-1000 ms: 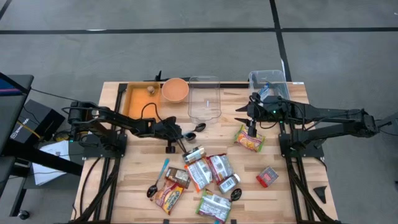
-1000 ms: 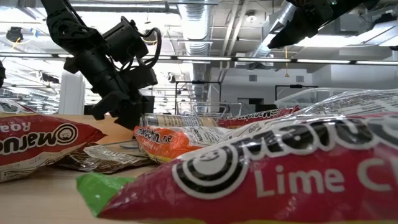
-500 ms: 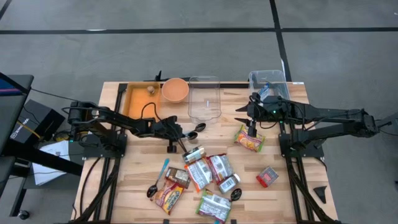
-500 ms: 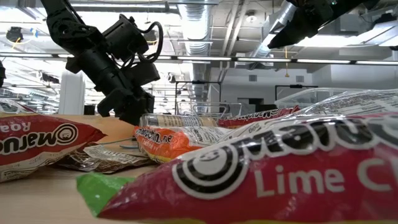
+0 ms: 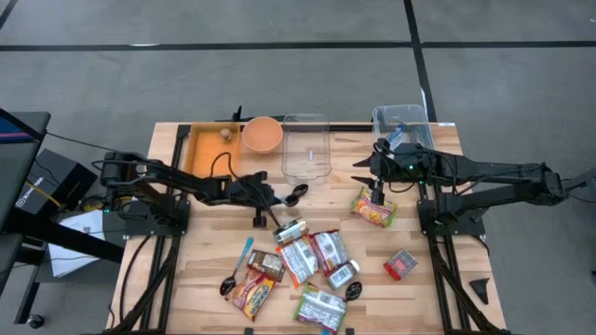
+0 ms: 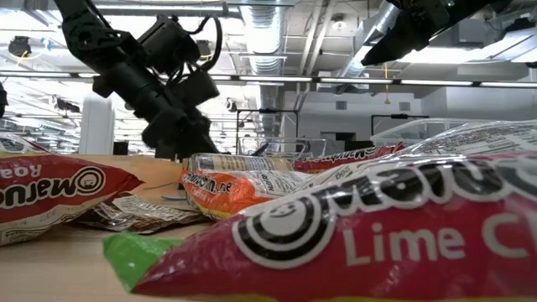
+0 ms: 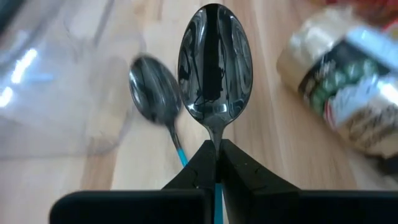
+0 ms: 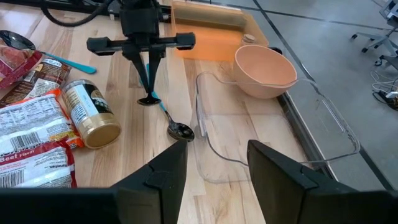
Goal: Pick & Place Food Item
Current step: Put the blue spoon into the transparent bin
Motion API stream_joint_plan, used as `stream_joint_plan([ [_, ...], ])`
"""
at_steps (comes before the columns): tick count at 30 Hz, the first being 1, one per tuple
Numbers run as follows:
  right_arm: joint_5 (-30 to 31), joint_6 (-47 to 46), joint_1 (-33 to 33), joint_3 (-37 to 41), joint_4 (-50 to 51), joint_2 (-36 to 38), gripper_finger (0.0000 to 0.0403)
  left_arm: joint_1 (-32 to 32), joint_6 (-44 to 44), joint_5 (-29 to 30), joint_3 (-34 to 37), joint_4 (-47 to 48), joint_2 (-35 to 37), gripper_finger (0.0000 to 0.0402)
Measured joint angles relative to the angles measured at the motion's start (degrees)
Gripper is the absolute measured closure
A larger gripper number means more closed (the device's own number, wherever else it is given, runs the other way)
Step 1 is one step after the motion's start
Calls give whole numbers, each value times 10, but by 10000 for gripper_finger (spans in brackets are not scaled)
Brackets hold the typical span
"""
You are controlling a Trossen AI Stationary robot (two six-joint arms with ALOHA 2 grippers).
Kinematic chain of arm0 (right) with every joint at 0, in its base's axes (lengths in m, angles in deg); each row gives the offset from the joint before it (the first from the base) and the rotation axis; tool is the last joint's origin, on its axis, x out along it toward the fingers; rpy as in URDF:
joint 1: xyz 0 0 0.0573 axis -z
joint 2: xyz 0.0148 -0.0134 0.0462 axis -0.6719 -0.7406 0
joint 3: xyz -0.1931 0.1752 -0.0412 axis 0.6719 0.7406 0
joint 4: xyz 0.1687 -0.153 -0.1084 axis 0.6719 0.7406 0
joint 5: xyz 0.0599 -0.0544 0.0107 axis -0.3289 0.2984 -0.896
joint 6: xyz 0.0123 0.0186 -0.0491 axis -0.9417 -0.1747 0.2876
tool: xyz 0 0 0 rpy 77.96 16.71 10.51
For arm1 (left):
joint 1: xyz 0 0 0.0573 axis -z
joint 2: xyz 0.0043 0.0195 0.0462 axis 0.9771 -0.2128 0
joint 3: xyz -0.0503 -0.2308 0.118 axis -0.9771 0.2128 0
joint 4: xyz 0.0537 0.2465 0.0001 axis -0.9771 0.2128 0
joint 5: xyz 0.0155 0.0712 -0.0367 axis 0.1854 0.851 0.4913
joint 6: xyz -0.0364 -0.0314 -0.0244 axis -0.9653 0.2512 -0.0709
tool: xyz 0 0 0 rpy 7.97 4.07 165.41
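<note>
My left gripper [image 5: 277, 199] is shut on a metal spoon [image 7: 214, 68] with a blue handle, left of the clear container [image 5: 305, 149]. A second blue-handled spoon [image 8: 179, 131] lies on the wood just beyond it. The food items lie in a pile [image 5: 312, 256] near the table's front: ramen packets and a can [image 5: 291, 230]. My right gripper [image 8: 217, 168] stands open and holds nothing, above a ramen packet [image 5: 372, 209] at mid right. My left gripper pinches the spoon's neck [image 7: 216, 144], just behind the bowl, between its two fingertips. The blue handle runs back between the fingers, which lie along the spoon. The fingers slant down from the table's left, and the bowl sticks out past them.
Along the far edge stand an orange tray [image 5: 200, 149], a peach bowl [image 5: 263, 134], the clear container and a second clear bin [image 5: 400, 121]. A red packet [image 5: 400, 264] lies at the right front. Another spoon [image 5: 229, 284] lies at the near left.
My left gripper, still shut on the spoon, has tipped and risen a little while edging toward the clear container. The spoon has gone with it.
</note>
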Motion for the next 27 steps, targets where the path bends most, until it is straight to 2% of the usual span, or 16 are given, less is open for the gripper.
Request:
stream_joint_plan([
  [14,0,0,0,0,0,0,239,0,-8,-74,0,-72,39,400],
  [19,0,0,0,0,0,0,239,0,-8,-75,0,-91,39,400],
  [27,0,0,0,0,0,0,239,-1,-8,-75,0,-182,38,400],
])
